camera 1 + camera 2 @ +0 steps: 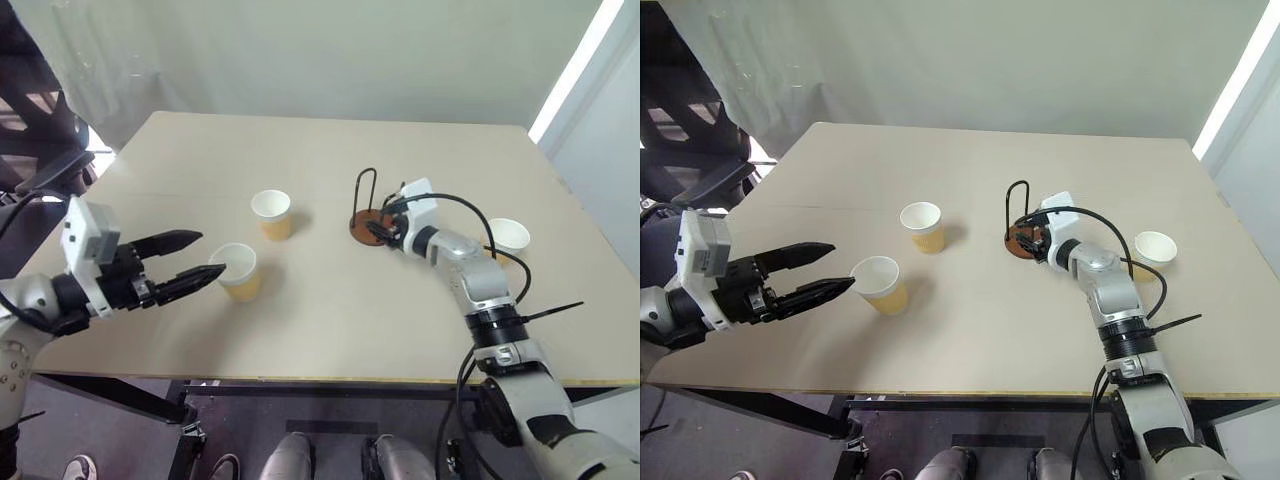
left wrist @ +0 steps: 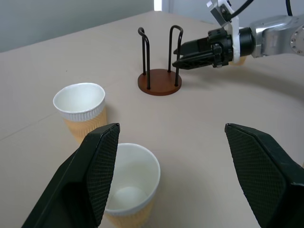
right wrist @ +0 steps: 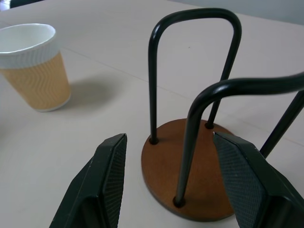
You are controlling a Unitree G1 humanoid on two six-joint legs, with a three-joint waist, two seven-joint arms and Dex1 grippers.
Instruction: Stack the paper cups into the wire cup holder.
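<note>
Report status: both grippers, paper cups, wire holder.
Left gripper open beside nearest tan-orange paper cup. Right gripper open at empty black-wire, brown-base cup holder. Second cup mid-table, third cup far right. Nothing blocking.

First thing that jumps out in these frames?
The right end effector, fingers spread, sits right at the empty wire cup holder mid-table. The left end effector hovers wide open at the nearest paper cup, a second cup stands just beyond, and a third stands at the table's right.
</note>
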